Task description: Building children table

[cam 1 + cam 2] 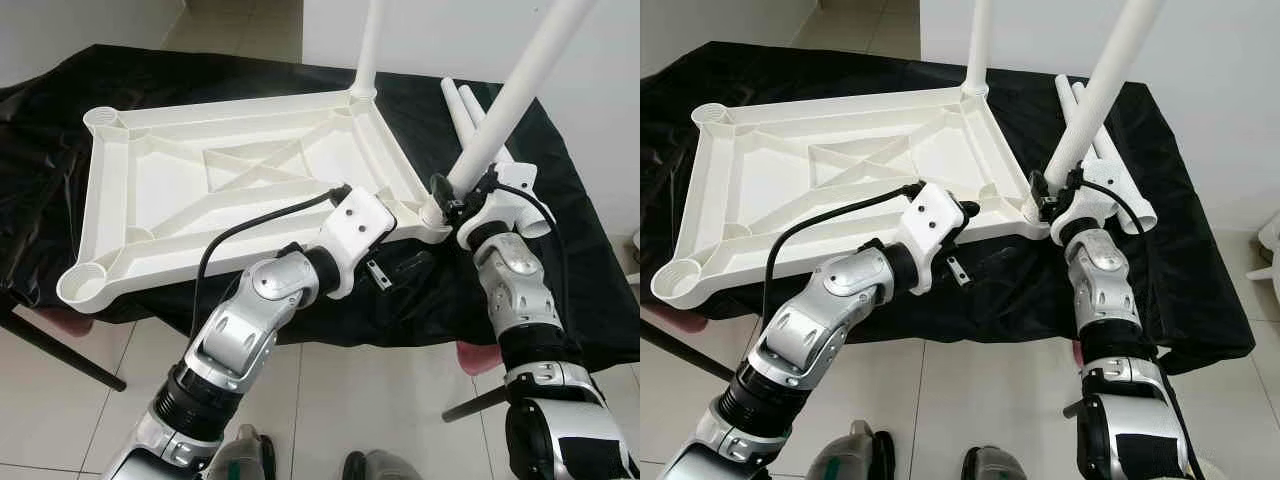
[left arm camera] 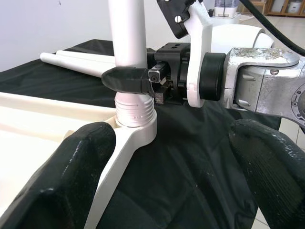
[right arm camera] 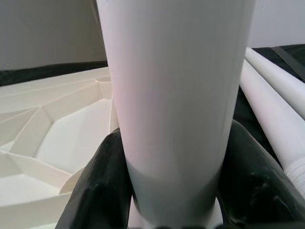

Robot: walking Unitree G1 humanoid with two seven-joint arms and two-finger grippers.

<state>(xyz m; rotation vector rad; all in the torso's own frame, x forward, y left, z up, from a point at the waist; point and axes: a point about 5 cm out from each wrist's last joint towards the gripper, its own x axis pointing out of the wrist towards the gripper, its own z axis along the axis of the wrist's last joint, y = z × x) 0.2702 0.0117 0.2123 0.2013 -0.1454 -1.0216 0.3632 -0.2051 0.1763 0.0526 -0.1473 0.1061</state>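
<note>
The white table top [image 1: 240,190] lies upside down on a black cloth. One white leg [image 1: 368,50] stands in its far right corner. A second leg [image 1: 510,100] leans in the near right corner socket [image 2: 136,126], its threaded end showing above the rim. My right gripper [image 1: 455,195] is shut on this leg just above the socket; its fingers [image 3: 102,181] hug the tube [image 3: 176,95]. My left gripper [image 1: 398,270] is open, low at the table top's near edge, pointing at that socket with nothing between its fingers [image 2: 62,176].
Two loose legs [image 1: 465,105] lie on the cloth at the back right. The two left corner sockets [image 1: 82,285] are empty. The black cloth [image 1: 580,250] hangs over the table's front edge. Dark furniture legs [image 1: 60,355] stand on the tiled floor below.
</note>
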